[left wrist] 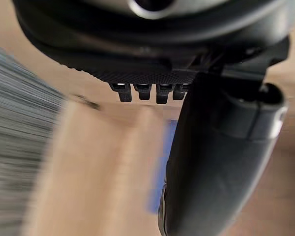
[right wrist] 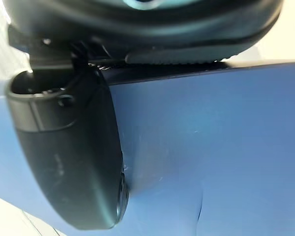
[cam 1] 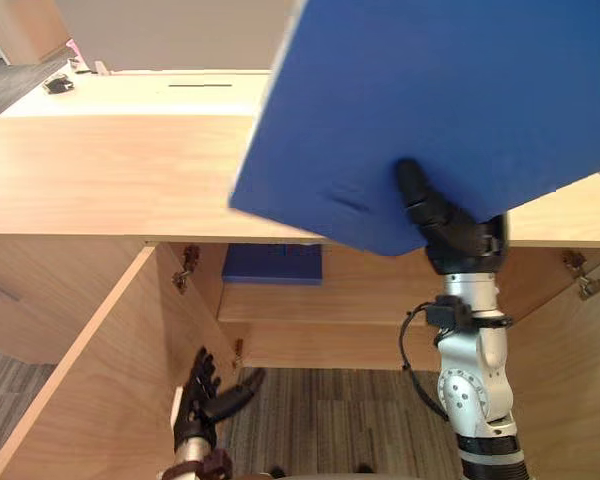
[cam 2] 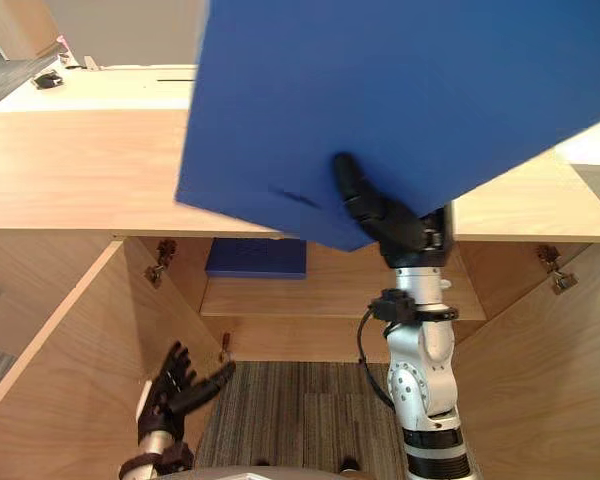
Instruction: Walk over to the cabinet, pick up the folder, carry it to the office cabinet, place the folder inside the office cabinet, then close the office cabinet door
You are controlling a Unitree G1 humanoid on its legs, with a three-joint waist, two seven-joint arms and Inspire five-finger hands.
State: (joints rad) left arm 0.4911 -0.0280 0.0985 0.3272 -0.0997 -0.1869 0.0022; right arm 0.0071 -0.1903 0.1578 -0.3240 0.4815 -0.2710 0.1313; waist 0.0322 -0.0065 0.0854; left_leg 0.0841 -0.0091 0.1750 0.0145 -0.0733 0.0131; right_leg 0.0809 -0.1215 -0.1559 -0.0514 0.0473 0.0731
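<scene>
A large blue folder [cam 1: 430, 110] is held up close to the camera, tilted, above the wooden cabinet top [cam 1: 100, 170]. My right hand [cam 1: 440, 220] is shut on its lower edge, thumb pressed on the near face [right wrist: 73, 162]. The office cabinet [cam 1: 310, 300] below stands with both doors swung open. Another blue folder [cam 1: 273, 264] lies on the shelf inside. My left hand [cam 1: 205, 395] hangs low beside the left door [cam 1: 90, 390], fingers straight and spread, holding nothing.
The right door [cam 1: 570, 370] stands open at the right. Striped grey carpet [cam 1: 330, 420] lies in front of the cabinet. A pale worktop [cam 1: 150, 95] with a small dark object [cam 1: 58, 85] sits behind the cabinet top.
</scene>
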